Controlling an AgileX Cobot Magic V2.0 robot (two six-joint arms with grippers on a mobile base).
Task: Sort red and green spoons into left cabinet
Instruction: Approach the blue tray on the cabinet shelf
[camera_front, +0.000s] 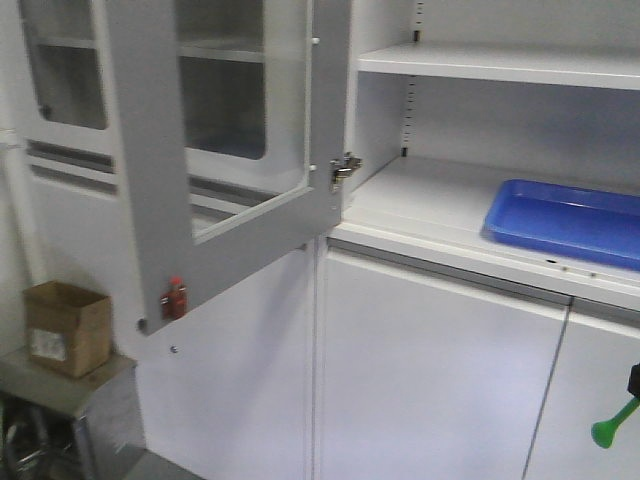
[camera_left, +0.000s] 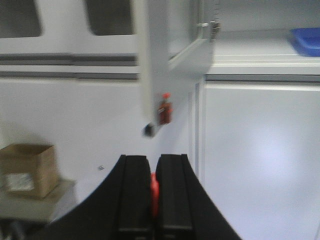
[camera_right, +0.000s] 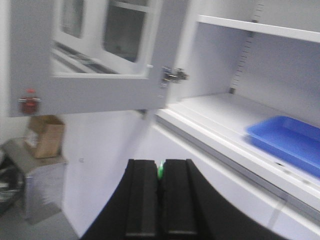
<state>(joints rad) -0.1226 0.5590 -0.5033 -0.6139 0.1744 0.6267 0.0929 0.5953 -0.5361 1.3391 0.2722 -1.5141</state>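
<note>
1. exterior front-facing view: a light grey metal cabinet (camera_front: 440, 205) fills most of the scene. Its upper compartment is open, with wide flat shelves and a slotted upright strip at the back. The lower doors below are closed.
2. a grey cabinet door with a glass window (camera_front: 150, 200) stands swung open to the left of the open compartment, hung on a metal hinge at the compartment's edge.
3. a shallow blue plastic tray (camera_front: 565, 220) lies flat on the lower open shelf, towards the right. nothing can be seen in it.
4. a brown cardboard box (camera_front: 65, 325) sits on a low grey stand (camera_front: 60, 390) at the far left, below the open door.
5. left wrist view: the left gripper (camera_left: 153, 165) has its black fingers pressed together on a red plastic spoon (camera_left: 154, 195). only a thin red sliver shows in the gap. the gripper is held in front of the closed lower doors, below the open door.
6. right wrist view: the right gripper (camera_right: 160, 164) pinches a bright green plastic spoon (camera_right: 161, 172) in the same way, facing the shelf with the tray.
7. in the front view the green spoon's end (camera_front: 612, 425) pokes in at the lower right edge, below the tray shelf. neither spoon lies in the cabinet.
8. a small red tag (camera_front: 175, 297) hangs near the door's lower corner.
</note>
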